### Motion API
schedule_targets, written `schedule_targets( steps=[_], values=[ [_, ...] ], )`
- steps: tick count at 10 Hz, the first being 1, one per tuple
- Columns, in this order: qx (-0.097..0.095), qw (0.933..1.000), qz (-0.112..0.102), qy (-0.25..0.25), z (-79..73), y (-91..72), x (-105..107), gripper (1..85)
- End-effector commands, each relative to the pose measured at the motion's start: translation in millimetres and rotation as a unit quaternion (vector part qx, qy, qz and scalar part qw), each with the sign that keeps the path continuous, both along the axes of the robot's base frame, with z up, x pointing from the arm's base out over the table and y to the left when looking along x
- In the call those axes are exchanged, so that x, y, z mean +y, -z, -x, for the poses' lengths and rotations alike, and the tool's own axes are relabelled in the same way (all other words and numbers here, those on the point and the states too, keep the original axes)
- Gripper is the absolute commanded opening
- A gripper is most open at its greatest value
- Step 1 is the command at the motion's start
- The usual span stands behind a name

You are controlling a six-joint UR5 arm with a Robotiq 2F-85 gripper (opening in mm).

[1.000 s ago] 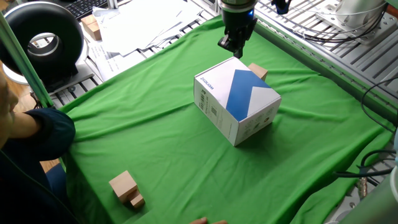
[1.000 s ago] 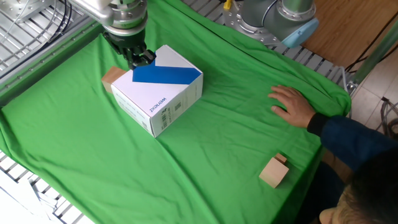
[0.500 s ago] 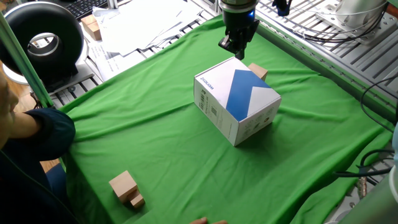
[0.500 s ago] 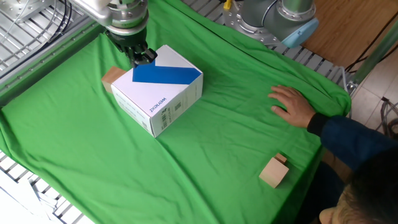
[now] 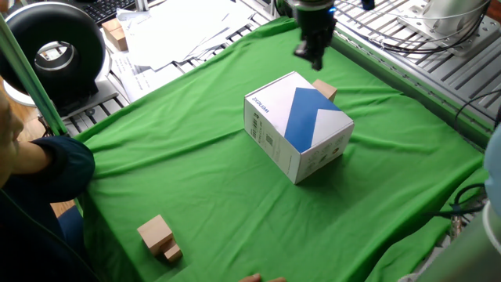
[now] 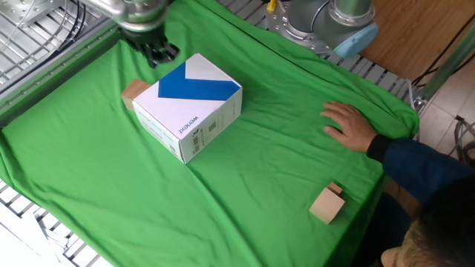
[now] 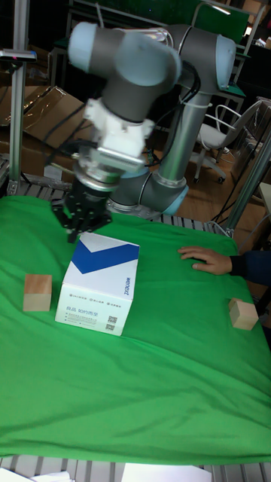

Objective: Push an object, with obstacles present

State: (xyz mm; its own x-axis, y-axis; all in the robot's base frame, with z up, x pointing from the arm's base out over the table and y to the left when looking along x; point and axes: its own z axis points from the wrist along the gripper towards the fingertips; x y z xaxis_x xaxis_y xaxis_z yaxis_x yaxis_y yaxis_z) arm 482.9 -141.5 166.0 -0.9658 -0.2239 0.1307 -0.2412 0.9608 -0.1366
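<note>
Small wooden cube (image 5: 325,89) sits on green cloth (image 5: 196,180) over desk, just beside white box (image 5: 297,125) w/ blue band, on its far side, while gripper (image 5: 313,48) hangs above & behind box, holding nothing, fingers look clenched tho blurry.

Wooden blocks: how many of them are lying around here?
4. A cube beside the white box. A block with a tinier block against it at the cloth's edge. One off the cloth by the papers. Others may be hidden.
</note>
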Motion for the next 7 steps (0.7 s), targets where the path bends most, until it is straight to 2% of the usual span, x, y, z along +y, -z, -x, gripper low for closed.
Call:
schedule_targets(
  steps=[1,3,5,6,7],
  values=[
    [-0.006,0.9985,-0.030,-0.045,16.0,38.3,-43,1.0],
    [-0.019,0.9936,-0.010,-0.111,15.8,57.6,-72,1.0],
    [-0.031,0.9911,-0.024,-0.127,13.3,71.8,-70,1.0],
    [-0.034,0.9908,-0.033,-0.127,12.9,77.0,-66,3.7],
    [-0.034,0.9901,-0.042,-0.130,14.0,81.6,-63,10.7]
  ],
)
